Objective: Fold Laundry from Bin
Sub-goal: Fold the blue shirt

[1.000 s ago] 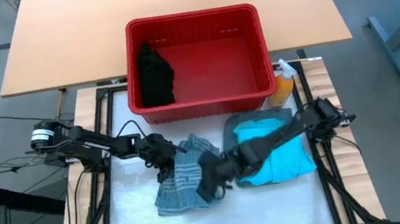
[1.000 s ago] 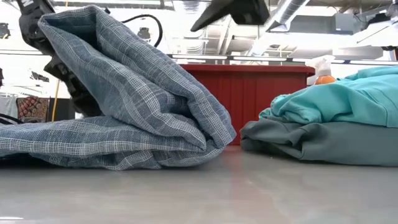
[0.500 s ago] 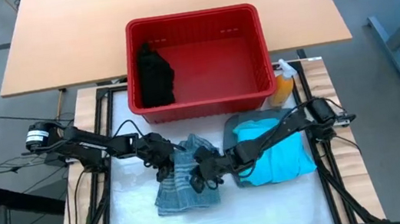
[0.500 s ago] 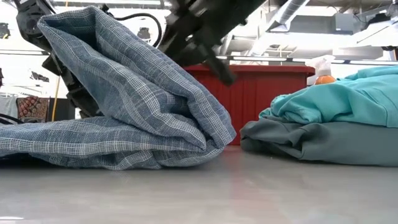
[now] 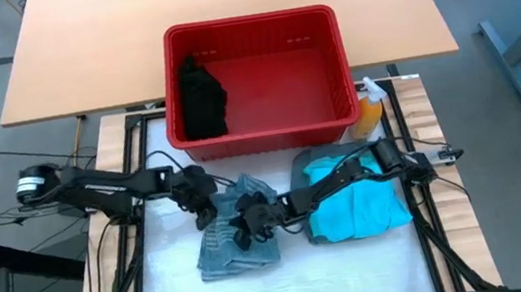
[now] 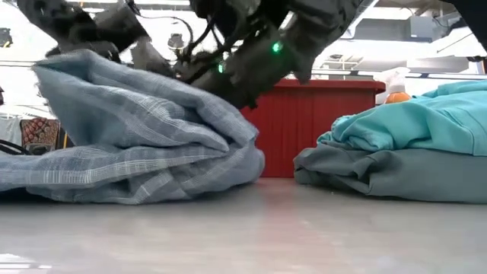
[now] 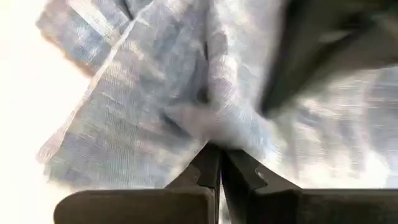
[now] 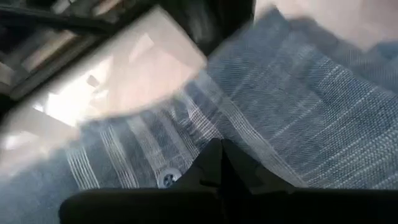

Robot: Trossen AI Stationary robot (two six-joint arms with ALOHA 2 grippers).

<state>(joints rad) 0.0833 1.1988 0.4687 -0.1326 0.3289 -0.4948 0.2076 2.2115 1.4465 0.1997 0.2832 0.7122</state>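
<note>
Both grippers, left (image 5: 204, 202) and right (image 5: 247, 224), pinch the striped cloth (image 5: 239, 250); I'd draw its fold flat, edges matched.

R gripper (image 5: 248, 223) came down onto the striped cloth (image 5: 236, 245) & pinched shut on it, L gripper (image 5: 204, 196) dropped lower, cloth's raised fold now flattened toward table.

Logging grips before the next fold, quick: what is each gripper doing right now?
Left gripper: shut on the striped cloth.
Right gripper: shut on the striped cloth.
</note>
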